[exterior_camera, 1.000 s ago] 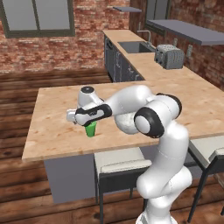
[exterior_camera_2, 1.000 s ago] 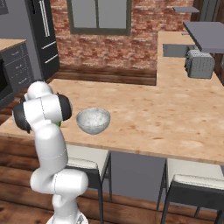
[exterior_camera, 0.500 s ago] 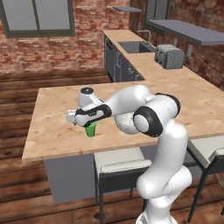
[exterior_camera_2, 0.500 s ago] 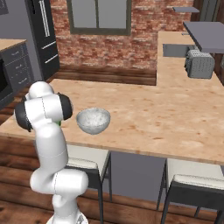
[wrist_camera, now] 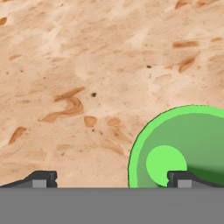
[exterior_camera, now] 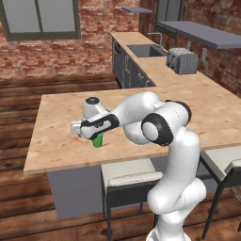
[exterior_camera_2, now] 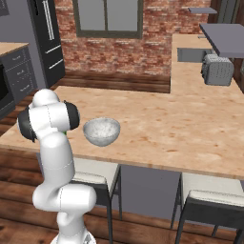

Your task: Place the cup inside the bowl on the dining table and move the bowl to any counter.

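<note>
Gripper (exterior_camera: 96, 137) hangs partly over the cup (exterior_camera: 98, 140), jaws spread wide, nothing held, not yet lined up for a top-down grab. Cup stands upright on the dining table (exterior_camera: 56, 141), near the bowl (exterior_camera_2: 101, 131).

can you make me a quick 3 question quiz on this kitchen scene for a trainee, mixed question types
1. True or false: the cup already sits inside the bowl.
2. Multiple choice: in the hand view, how do the gripper's fingertips stand relative to the cup?
A. both outside its rim, one on each side
B. one over its open mouth, the other over bare dining table
C. both well away from it
3. Fill in: the silver appliance on the counter near the sink is a ____.

Key
1. False: the cup stands upright on the table under the hand, apart from the bowl.
2. B
3. toaster
</note>
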